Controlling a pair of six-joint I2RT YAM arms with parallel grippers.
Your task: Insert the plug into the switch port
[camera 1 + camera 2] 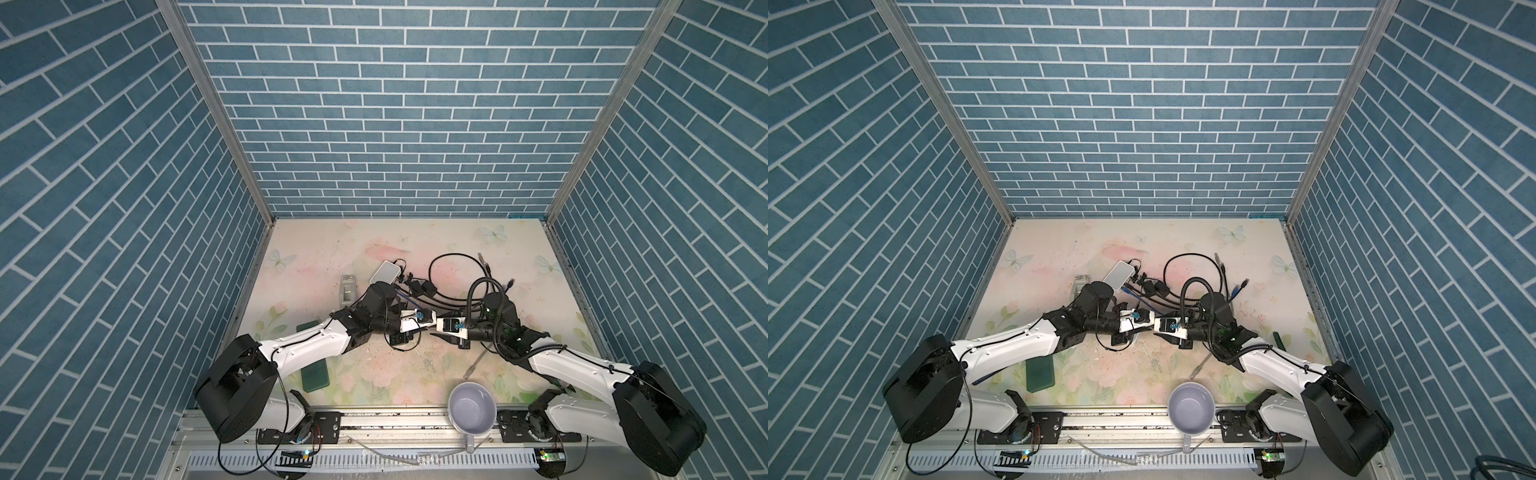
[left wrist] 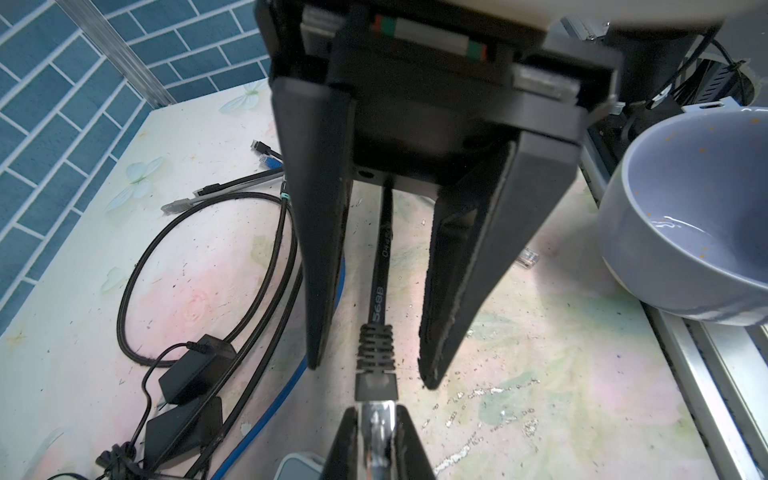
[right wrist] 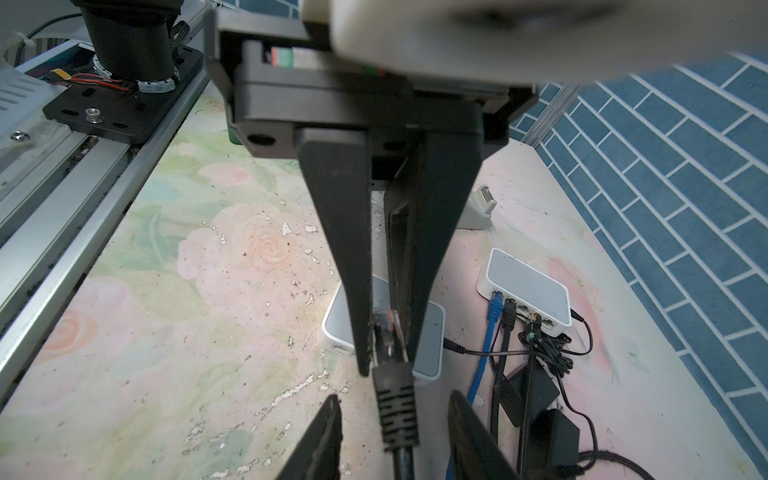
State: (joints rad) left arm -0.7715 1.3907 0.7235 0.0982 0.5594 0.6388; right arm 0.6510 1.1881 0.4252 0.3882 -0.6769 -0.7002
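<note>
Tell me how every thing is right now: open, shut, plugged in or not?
right pincer: open around the black cable, not touching it.
left pincer: shut on the plug.
plug: held, in no port.
front switch: lying flat, ports hidden.
back switch: blue cable and others plugged in.
bowl: upright.
</note>
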